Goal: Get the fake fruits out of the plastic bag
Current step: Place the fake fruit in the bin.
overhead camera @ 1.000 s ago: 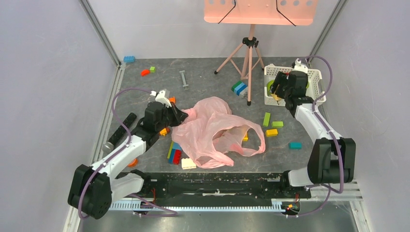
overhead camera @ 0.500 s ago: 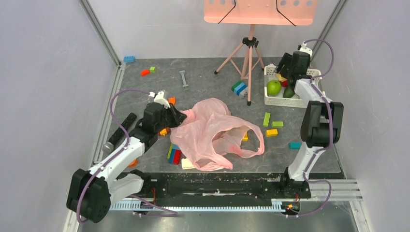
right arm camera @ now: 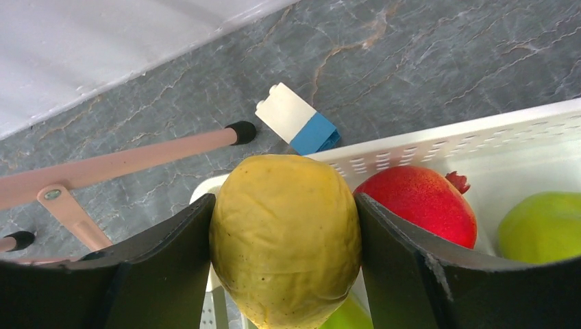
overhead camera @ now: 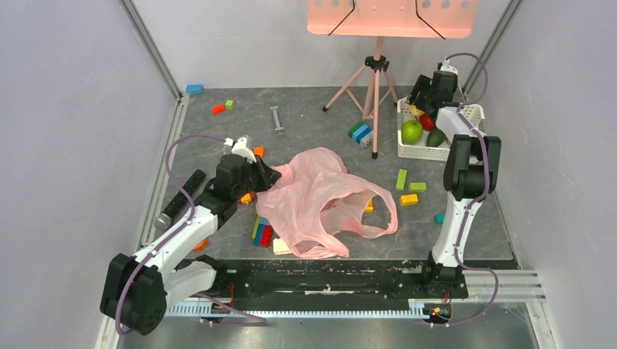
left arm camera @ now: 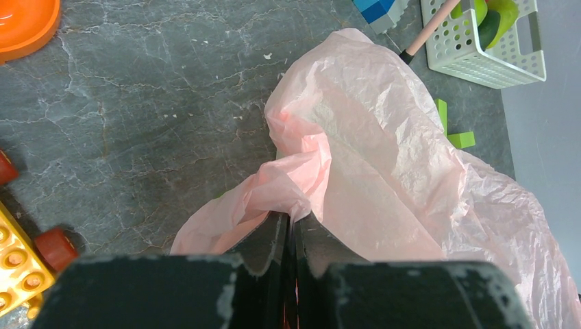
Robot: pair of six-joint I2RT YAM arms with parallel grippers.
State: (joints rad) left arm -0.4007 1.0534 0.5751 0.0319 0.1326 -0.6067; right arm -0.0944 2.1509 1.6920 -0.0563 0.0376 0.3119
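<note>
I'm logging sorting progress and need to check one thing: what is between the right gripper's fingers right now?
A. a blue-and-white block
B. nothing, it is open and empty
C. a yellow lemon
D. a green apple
C: in the right wrist view the right gripper is clamped on both sides of a yellow lemon, with the white basket below it.
</note>
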